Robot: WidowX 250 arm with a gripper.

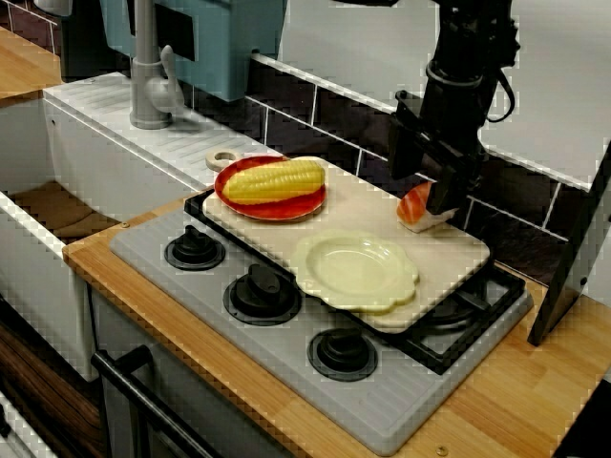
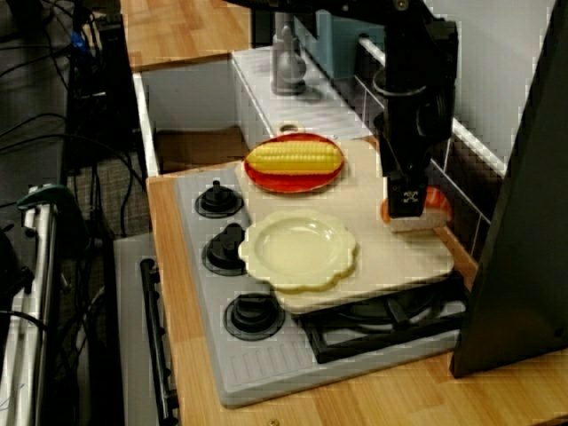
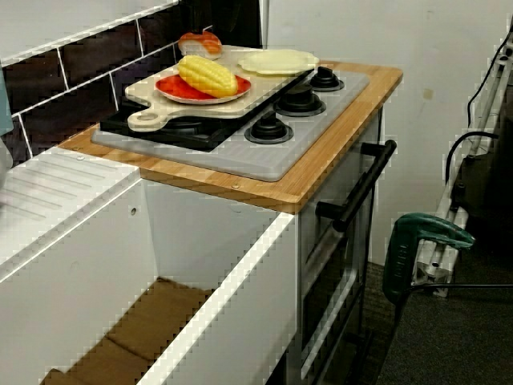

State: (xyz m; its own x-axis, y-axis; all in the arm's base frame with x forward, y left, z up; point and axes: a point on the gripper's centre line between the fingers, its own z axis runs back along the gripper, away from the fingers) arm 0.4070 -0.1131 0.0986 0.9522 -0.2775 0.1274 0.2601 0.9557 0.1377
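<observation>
The black end effector (image 1: 441, 198) stands vertically at the far right corner of the beige wooden cutting board (image 1: 363, 208), beside the dark tiled wall. Its tip is down on an orange-and-white toy sushi piece (image 1: 414, 206). In the front view the finger gap shows, with the fingers wide apart, so the end effector is not clenched on the piece. The sushi piece appears to rest on the board surface; the low view from the sink side shows it (image 3: 200, 42) at the board's far edge.

Near the piece, on the board's front half, lies a pale yellow scalloped plate (image 1: 329, 286), overhanging the board edge slightly. At the board's left end sits a round red plate (image 1: 286, 211) carrying a yellow corn cob (image 1: 274, 179).

The board lies across a grey stove top (image 1: 153, 262) with three black burner knobs (image 1: 262, 291) in a row in front. The stove is set into a wooden tabletop (image 1: 516, 401). A white sink (image 3: 72, 265) with a grey faucet (image 1: 148, 86) adjoins on the left.
</observation>
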